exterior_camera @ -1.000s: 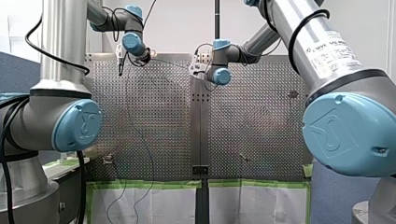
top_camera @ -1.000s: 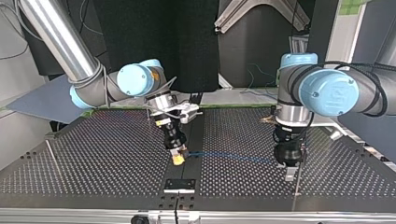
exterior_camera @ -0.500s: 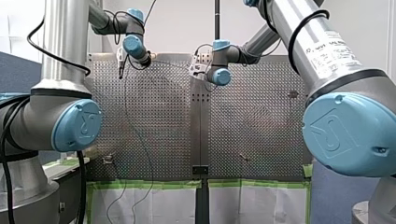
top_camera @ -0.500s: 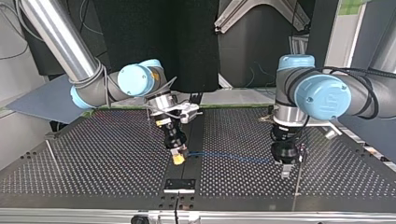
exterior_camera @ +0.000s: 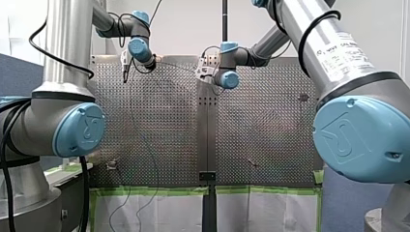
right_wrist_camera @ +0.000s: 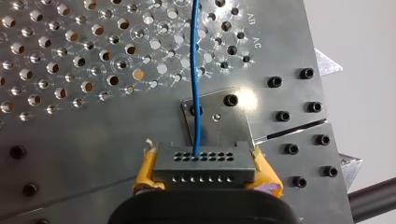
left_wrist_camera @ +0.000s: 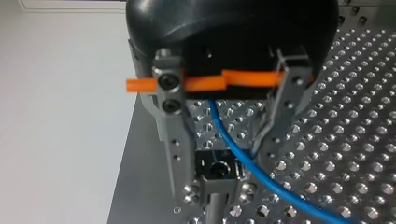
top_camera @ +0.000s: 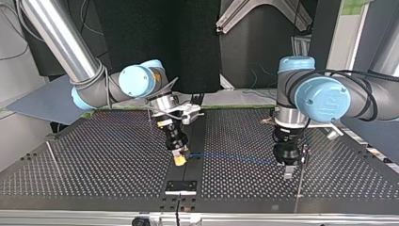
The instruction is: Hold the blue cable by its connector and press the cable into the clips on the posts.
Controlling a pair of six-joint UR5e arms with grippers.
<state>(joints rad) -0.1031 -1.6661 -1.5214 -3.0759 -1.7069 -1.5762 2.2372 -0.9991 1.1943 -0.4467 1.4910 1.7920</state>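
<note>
While my right hand (right_wrist_camera: pixel 204 171) clamps the connector (right_wrist_camera: pixel 204 161), my left hand (left_wrist_camera: pixel 222 168) gapes around the blue cable (right_wrist_camera: pixel 197 121).

There is one thin blue cable (right_wrist_camera: pixel 195 70), one dark grey rectangular connector (right_wrist_camera: pixel 204 162), one perforated metal table (top_camera: pixel 94 160), and two two-finger grippers: my left gripper (top_camera: pixel 290 171) and my right gripper (top_camera: pixel 179 160).

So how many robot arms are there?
2. My right arm enters at the top view's left, my right gripper holding the connector; my left arm enters at its right, above the blue cable.

Perforated table (top_camera: pixel 94 160) bears a small bolted metal plate (right_wrist_camera: pixel 224 126).
</note>
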